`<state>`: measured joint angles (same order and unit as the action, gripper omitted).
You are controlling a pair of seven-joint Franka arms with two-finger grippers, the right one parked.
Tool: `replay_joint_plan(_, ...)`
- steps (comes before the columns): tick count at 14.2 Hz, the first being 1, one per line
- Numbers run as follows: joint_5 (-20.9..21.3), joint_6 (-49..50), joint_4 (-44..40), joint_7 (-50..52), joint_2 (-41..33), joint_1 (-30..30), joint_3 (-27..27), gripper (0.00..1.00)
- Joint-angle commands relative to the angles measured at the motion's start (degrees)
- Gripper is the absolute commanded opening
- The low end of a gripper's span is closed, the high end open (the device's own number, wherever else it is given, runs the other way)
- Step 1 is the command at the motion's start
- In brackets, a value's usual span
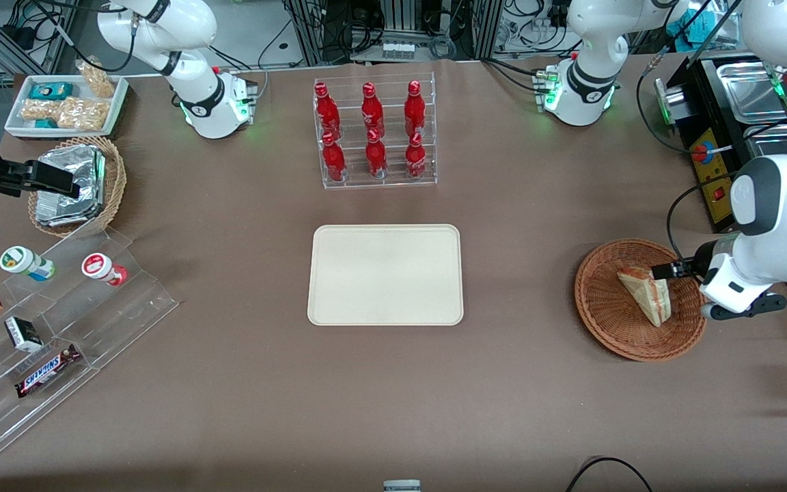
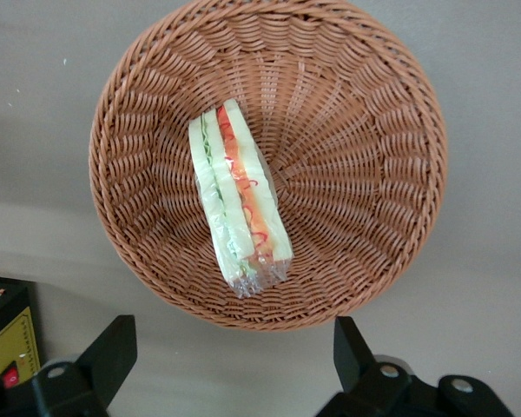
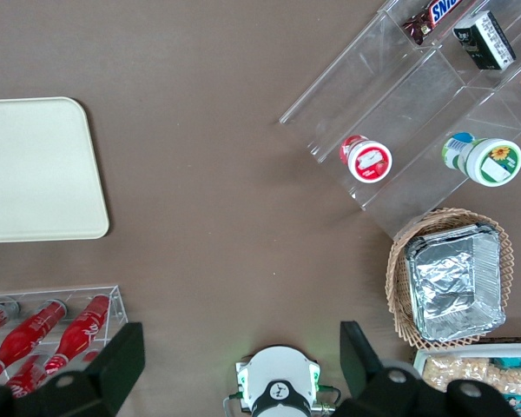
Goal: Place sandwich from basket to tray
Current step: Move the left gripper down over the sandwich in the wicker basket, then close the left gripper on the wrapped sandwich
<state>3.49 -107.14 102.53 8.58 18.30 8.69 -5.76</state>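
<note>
- The little clear-wrapped triangular sandwich (image 1: pixel 647 295), white bread with red-orange and green layers, is lying on its side in the wide, shallow reddish-brown wicker basket (image 1: pixel 612 328), down at the working arm's end of the table.
- From the wrist camera you can see the sandwich (image 2: pixel 237 200) sits a bit off the middle of the basket (image 2: pixel 373 174), filling edge facing up, nothing touching it.
- The left arm's black two-finger gripper (image 1: pixel 667 270) hangs well above the basket and the sandwich. The jaws are spread wide with nothing between them; the two fingertips (image 2: pixel 113 352) stand well apart.
- The flat cream-beige rectangular tray (image 1: pixel 385 275) with rounded corners sits mid-table, well apart from the basket, nothing on it.
- Farther from the front camera than the tray there's a clear acrylic rack of red bottles (image 1: pixel 374 133).
- Toward the parked arm's end: a smaller tan wicker basket with foil packets (image 1: pixel 76 183), a white dish of snack packets (image 1: pixel 69 102), and a clear stepped display stand (image 1: pixel 59 328) with small tubs and a chocolate bar.
</note>
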Motion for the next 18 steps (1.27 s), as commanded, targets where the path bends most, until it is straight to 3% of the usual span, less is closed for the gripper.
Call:
replay_joint_plan(1, -0.4, -1.1, -0.1, 1.3, 1.3, 1.1, 0.0, 1.00)
replay_joint_plan(8, -0.6, -8.1, 0.0, 19.3, 7.0, 2.5, -0.1, 1.00)
replay_joint_plan(17, -0.2, -18.1, 7.0, 20.3, 8.1, 1.9, -0.3, 1.00)
replay_joint_plan(18, -0.2, -18.2, 7.0, 20.3, 8.1, 1.9, -0.3, 0.92)
